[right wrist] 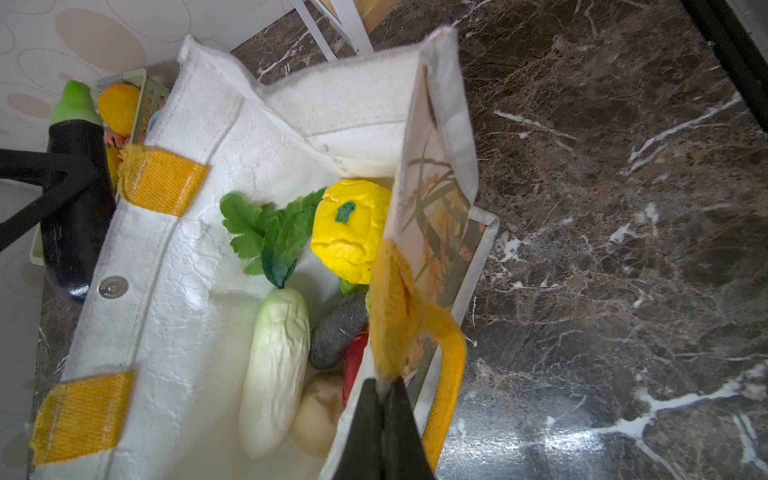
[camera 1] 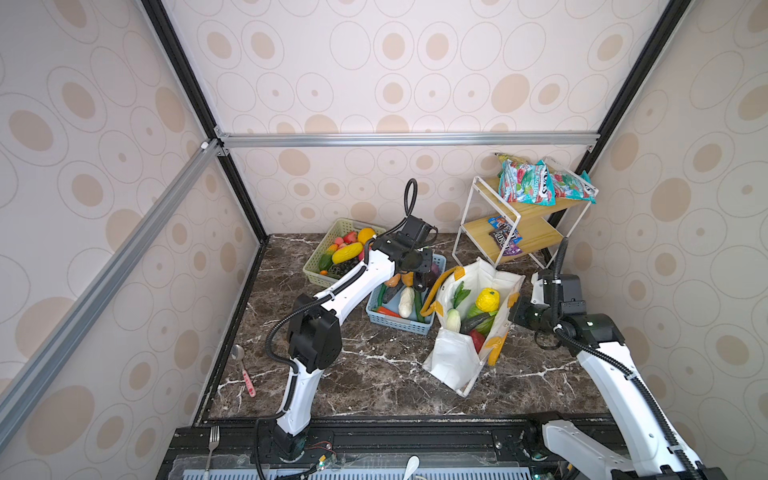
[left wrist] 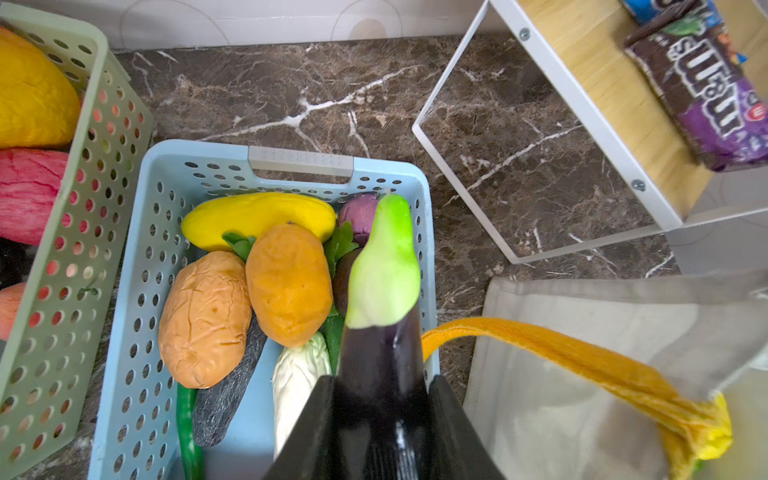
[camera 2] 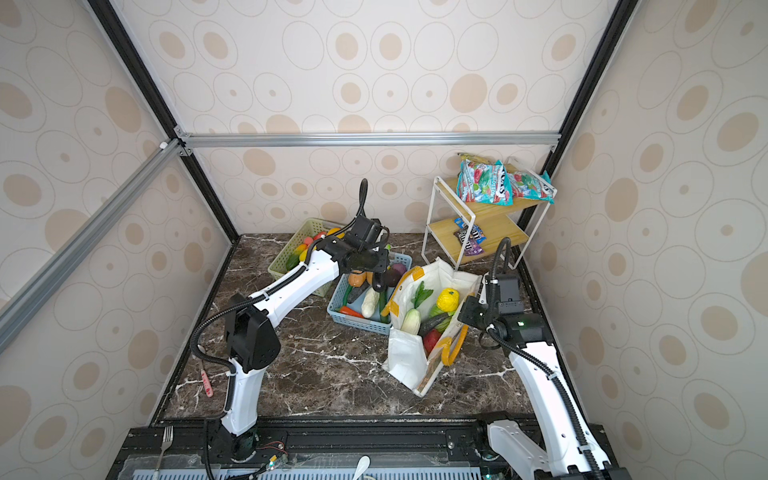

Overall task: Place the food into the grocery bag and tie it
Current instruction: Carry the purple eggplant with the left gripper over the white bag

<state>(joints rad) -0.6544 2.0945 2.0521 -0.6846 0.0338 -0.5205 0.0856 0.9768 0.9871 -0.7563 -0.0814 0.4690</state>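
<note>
Purple aubergine [left wrist: 382, 291] sits clamped in my left pincer [left wrist: 380, 384], green cap forward, held above the blue basket [left wrist: 124, 332], high enough, I judge, to clear its rim on the way over. My right pincer [right wrist: 384, 386] is pinched tight on the rim of the grocery bag [right wrist: 174, 266] by a yellow handle [right wrist: 449, 361], I reckon to keep the mouth open. The bag stands on the desk [right wrist: 602, 249] just beside the basket, with a radish [right wrist: 276, 365] and a yellow fruit [right wrist: 351, 228] already inside.
</note>
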